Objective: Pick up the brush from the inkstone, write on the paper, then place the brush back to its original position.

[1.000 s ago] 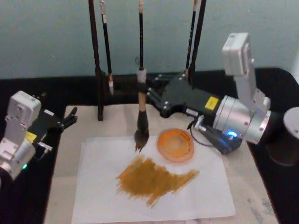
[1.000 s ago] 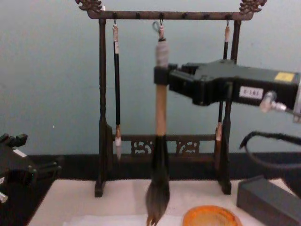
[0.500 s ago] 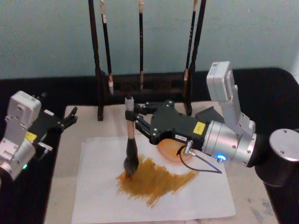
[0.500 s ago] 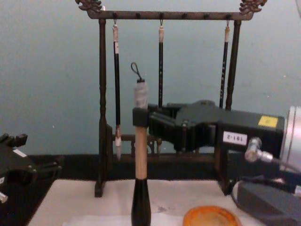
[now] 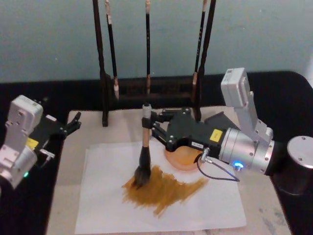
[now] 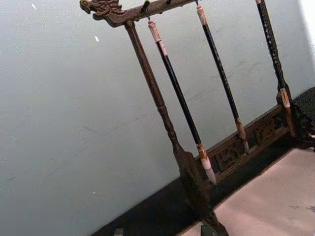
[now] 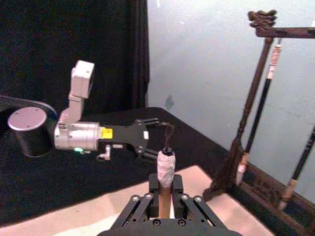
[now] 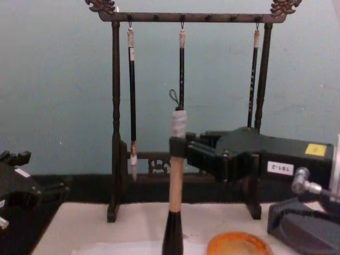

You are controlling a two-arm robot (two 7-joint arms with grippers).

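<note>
The writing step was in hand: the right gripper had its fingers clamped on the brush, upright, tuft pressed into the brown strokes on the paper. Next it would likely need lifting clear toward the inkstone nearby. The left gripper sat parked at the surface's left edge, fingers spread, empty.
</note>
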